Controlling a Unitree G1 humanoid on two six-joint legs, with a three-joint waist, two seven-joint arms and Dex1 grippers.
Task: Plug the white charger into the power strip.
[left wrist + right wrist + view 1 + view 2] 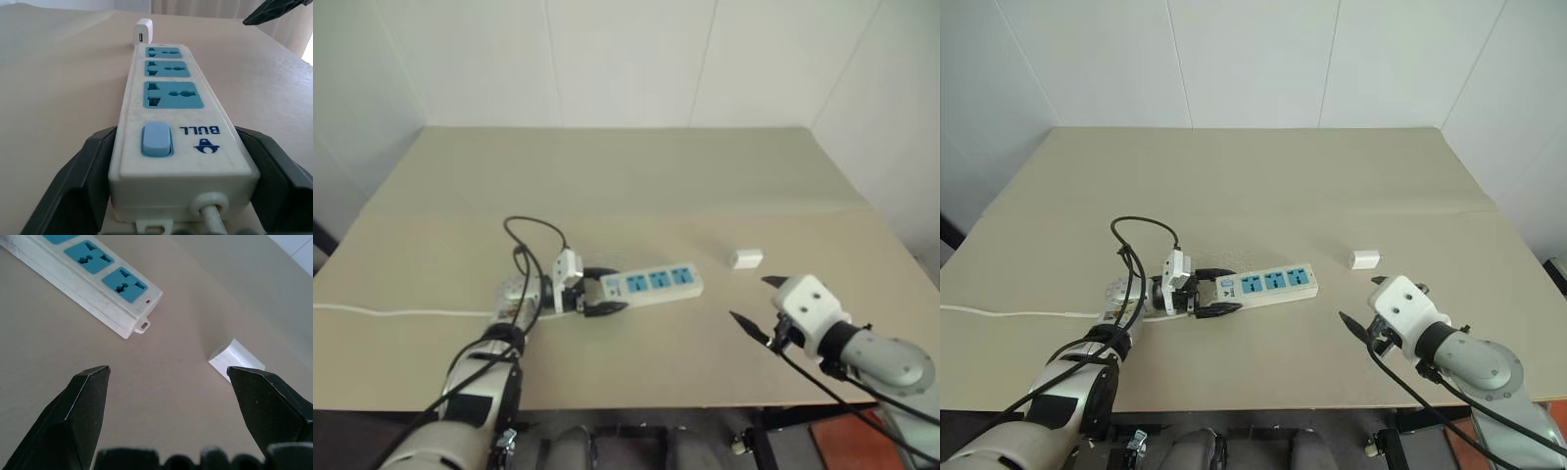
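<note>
Right gripper point(751, 305): lower right of the head view, above the near table edge; black fingers spread wide, holding nothing, aimed toward the charger.
Left gripper point(1219, 297): left of centre, lying low on the table; fingers set either side of the strip's switch end, close against its side walls; a firm clamp could not be confirmed.
Power strip point(651, 284): white bar with three blue sockets, flat on the table at centre, running slightly up to the right; cord end inside the left gripper.
Cord point(391, 314): thin and white, trailing off toward the left edge of the frame.
White charger point(746, 258): small white block, lying loose on the table just beyond the strip's free end, right of centre; untouched, apart from strip and fingers.
Table point(626, 176): tan, bare across the far half.
Step in hand, judged: bracing the strip before fetching the charger.
Doing it well, judged: squeeze squarely on the side walls, clear of the blue switch; keep the strip flat and sockets facing up; then bring the right fingers over the charger's narrow sides.
</note>
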